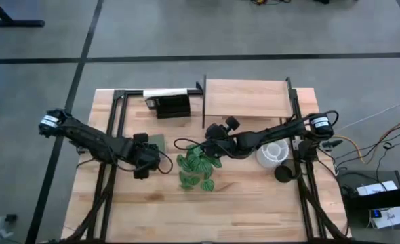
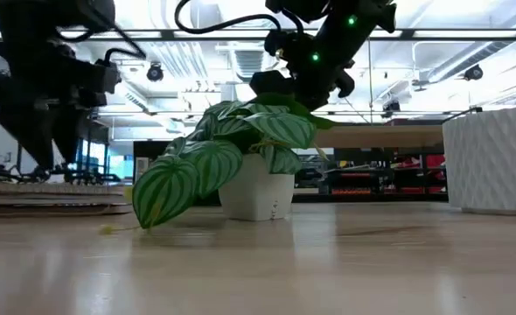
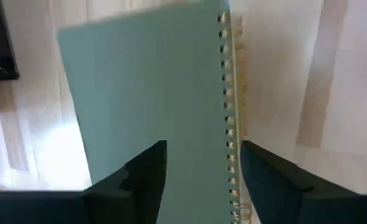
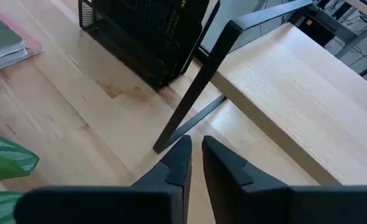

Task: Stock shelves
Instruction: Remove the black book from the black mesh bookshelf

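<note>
Two grippers: we see the left gripper [image 3: 199, 165] open above the green spiral notebook [image 3: 152, 93], ready to grasp; the right gripper [image 4: 196, 163], nearly closed and empty, sits near the shelves [image 4: 283, 81].

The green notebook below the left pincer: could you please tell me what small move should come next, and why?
Probably lower the left pincer and close it on the notebook's spiral edge: its open fingers straddle that edge, and the notebook lies flat on the table, ungripped. The right pincer waits, shut, by the plant.
</note>
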Motion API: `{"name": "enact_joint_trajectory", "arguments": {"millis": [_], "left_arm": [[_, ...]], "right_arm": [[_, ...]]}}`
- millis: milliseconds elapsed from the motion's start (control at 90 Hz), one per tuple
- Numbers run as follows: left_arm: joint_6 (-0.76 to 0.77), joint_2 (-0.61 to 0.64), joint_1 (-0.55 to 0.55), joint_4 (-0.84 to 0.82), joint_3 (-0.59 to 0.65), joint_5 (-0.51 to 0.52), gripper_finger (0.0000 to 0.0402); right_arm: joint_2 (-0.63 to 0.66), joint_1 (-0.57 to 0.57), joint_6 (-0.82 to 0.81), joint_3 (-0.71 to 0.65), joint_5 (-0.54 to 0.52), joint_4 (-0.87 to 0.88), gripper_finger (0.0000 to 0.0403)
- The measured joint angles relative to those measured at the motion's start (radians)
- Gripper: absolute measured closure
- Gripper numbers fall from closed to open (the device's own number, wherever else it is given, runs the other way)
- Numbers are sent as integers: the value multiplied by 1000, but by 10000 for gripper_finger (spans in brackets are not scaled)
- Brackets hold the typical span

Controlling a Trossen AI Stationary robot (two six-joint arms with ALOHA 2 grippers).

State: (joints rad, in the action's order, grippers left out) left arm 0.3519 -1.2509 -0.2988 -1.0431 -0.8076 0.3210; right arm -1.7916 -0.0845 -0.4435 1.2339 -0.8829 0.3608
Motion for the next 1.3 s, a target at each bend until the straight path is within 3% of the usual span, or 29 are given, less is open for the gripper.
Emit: {"name": "enact_joint_trajectory", "arguments": {"millis": [178,289,367,578,744,844,1078,1300], "left_arm": [[-54,4,0,5,-100,138,226],[-155,18,5,41,-135,284,238],[-238,49,36,111,-140,312,248],[-388,164,210,267,-112,182,275],[-467,198,371,313,-109,159,292],[-544,194,459,359,-109,143,296],[-743,157,692,484,-108,-107,279],[-836,73,885,603,-109,-191,258]], "right_arm": [[0,0,0,0,0,-1,378],[0,0,31,0,0,0,380],[0,0,49,0,-12,0,380],[9,-23,73,0,-67,1,386],[14,-52,103,0,-61,2,389],[15,-72,103,0,-61,1,389],[15,-137,78,0,-60,2,389],[15,-193,41,0,-60,2,389]]}}
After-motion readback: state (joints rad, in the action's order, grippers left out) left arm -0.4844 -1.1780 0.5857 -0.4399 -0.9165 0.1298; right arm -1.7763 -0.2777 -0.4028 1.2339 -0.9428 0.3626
